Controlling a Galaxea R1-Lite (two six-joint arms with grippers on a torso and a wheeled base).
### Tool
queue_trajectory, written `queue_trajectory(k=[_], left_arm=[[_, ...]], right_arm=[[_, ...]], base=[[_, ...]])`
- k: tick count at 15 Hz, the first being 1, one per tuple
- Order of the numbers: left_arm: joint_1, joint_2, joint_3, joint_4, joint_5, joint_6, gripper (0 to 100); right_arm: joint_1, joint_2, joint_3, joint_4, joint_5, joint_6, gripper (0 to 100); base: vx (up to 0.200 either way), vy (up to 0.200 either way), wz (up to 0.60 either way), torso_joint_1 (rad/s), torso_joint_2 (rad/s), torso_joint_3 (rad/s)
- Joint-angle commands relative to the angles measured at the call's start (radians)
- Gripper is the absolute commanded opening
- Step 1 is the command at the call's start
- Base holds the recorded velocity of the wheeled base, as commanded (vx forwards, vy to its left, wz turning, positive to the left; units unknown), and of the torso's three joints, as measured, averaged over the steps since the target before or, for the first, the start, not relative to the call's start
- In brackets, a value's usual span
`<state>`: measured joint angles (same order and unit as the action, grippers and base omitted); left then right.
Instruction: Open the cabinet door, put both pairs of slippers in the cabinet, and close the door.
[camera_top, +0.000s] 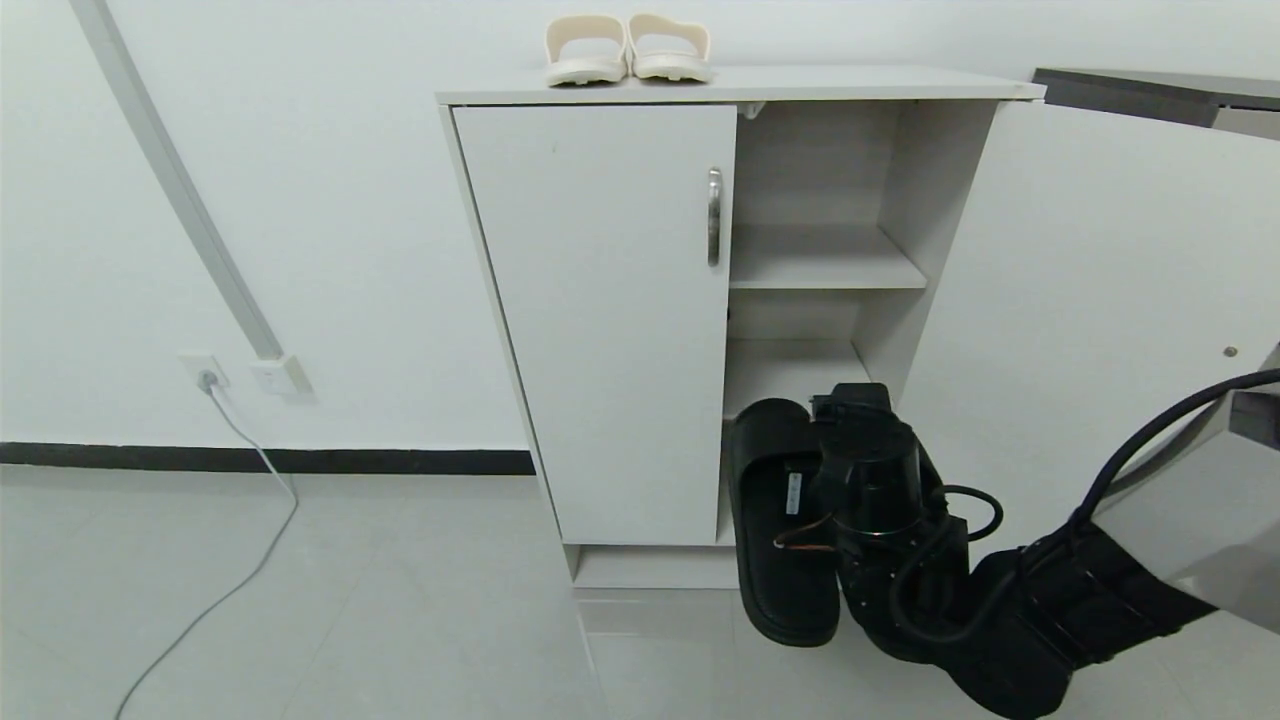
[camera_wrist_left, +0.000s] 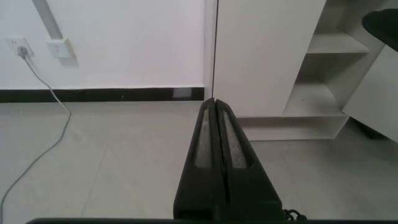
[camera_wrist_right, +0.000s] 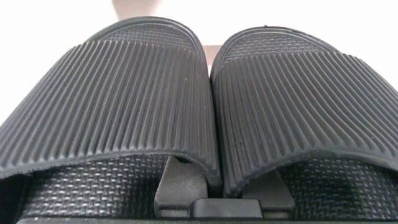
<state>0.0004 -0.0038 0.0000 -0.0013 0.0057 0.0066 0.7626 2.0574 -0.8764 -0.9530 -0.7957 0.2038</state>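
Note:
A white cabinet (camera_top: 740, 85) stands against the wall with its left door (camera_top: 600, 320) closed and its right door (camera_top: 1100, 300) swung wide open. A pair of cream slippers (camera_top: 628, 48) rests on its top. My right gripper (camera_top: 850, 400) is shut on a pair of black slippers (camera_top: 780, 520), held side by side just in front of the lowest compartment (camera_top: 790, 370), toes toward it. In the right wrist view the black slippers (camera_wrist_right: 143, 93) have ribbed straps, and my right gripper (camera_wrist_right: 221, 190) pinches their adjoining inner sides. My left gripper (camera_wrist_left: 214, 109) hangs shut and empty above the floor, left of the cabinet.
Bare shelves (camera_top: 820, 260) show inside the open half. A grey cable (camera_top: 250, 540) runs from a wall socket (camera_top: 207, 378) across the floor at the left. A grey unit (camera_top: 1160, 95) stands behind the open door. The tiled floor (camera_top: 400, 620) before the cabinet is free.

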Motion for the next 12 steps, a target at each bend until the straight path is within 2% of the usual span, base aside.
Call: queue_trajectory(k=[1, 7, 12], left_arm=[[0.0, 0.004, 0.0, 0.0, 0.0, 0.001, 0], [0.001, 0.004, 0.0, 0.0, 0.0, 0.001, 0], [0.001, 0.004, 0.0, 0.0, 0.002, -0.002, 0]], right_arm=[[0.023, 0.03, -0.033, 0.002, -0.003, -0.001, 0], [0.029, 0.086, -0.047, -0.003, -0.003, -0.003, 0], [0.029, 0.151, -0.122, -0.003, 0.01, -0.006, 0]], base=[[0.0, -0.2, 0.0, 0.002, 0.0, 0.007], [0.0, -0.2, 0.0, 0.005, 0.0, 0.003], [0.0, 0.0, 0.0, 0.0, 0.0, 0.0]])
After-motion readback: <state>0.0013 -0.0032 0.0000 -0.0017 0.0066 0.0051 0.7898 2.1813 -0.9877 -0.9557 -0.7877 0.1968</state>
